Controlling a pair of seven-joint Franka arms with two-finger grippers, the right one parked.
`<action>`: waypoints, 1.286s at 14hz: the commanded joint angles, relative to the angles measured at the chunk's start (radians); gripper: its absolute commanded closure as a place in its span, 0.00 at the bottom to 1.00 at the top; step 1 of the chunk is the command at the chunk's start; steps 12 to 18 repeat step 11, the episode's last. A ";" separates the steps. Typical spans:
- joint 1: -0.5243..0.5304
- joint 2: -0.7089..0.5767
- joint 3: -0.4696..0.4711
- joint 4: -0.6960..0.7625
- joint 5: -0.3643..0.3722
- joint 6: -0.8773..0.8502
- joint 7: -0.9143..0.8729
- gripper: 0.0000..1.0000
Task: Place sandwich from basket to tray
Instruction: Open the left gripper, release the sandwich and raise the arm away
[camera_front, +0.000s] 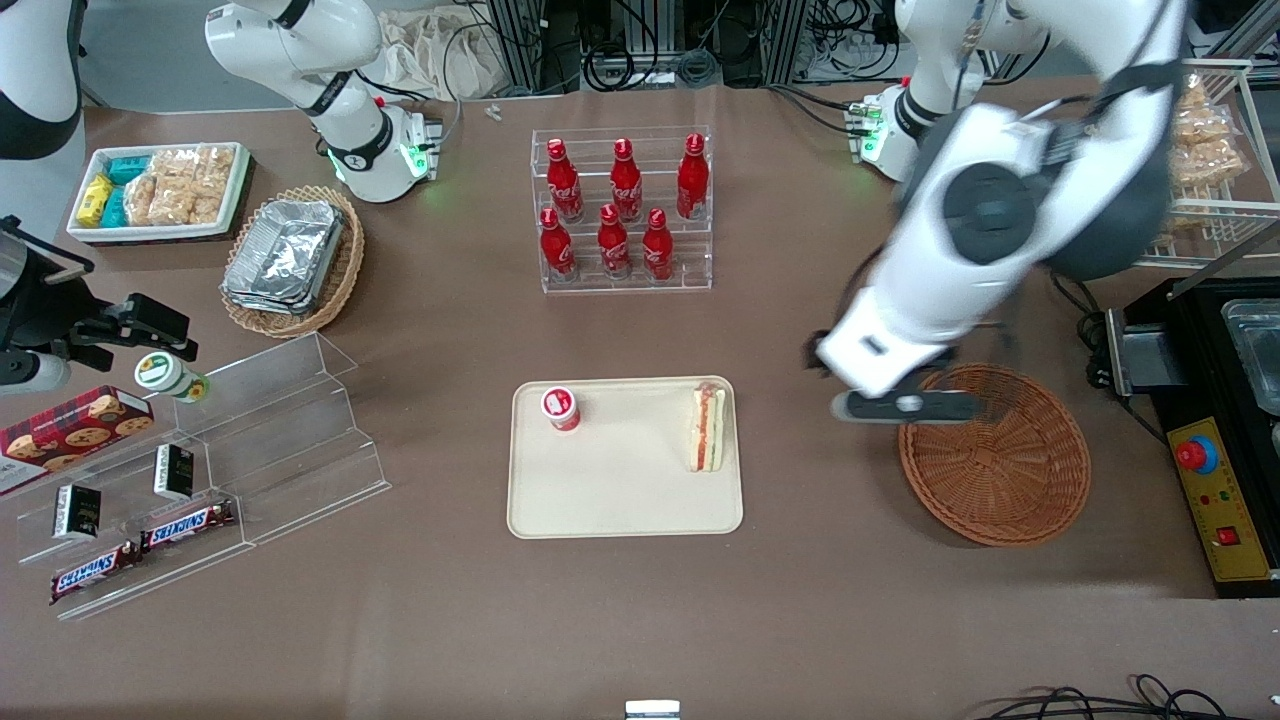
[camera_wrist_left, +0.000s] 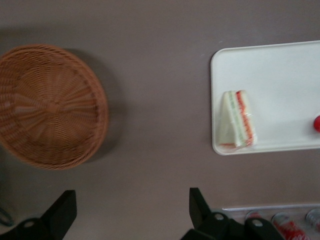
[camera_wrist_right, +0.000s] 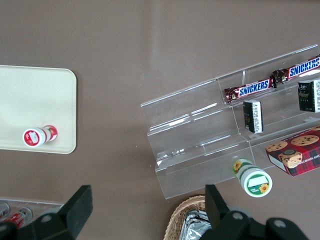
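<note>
The sandwich (camera_front: 707, 427) is a pale wedge with orange-red filling; it lies on the cream tray (camera_front: 620, 500) at the tray's edge toward the working arm. It also shows in the left wrist view (camera_wrist_left: 237, 120) on the tray (camera_wrist_left: 280, 70). The reddish-brown wicker basket (camera_front: 1000, 470) is empty and stands beside the tray toward the working arm's end; it shows in the wrist view too (camera_wrist_left: 47, 107). My left gripper (camera_front: 905, 407) hangs open and empty above the table by the basket's rim, between basket and tray. Its fingers (camera_wrist_left: 199, 202) stand wide apart over bare table.
A small red-and-white cup (camera_front: 561, 408) stands on the tray. A clear rack of red bottles (camera_front: 622, 210) stands farther from the camera. A clear stepped shelf with snack bars (camera_front: 200, 470), a tan basket of foil containers (camera_front: 290, 260) and a white snack tray (camera_front: 160, 190) lie toward the parked arm's end.
</note>
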 joint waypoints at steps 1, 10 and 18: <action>0.149 -0.121 -0.004 -0.035 -0.074 -0.107 0.200 0.00; 0.159 -0.272 0.116 -0.074 -0.059 -0.187 0.287 0.00; 0.159 -0.258 0.116 -0.055 -0.054 -0.190 0.287 0.00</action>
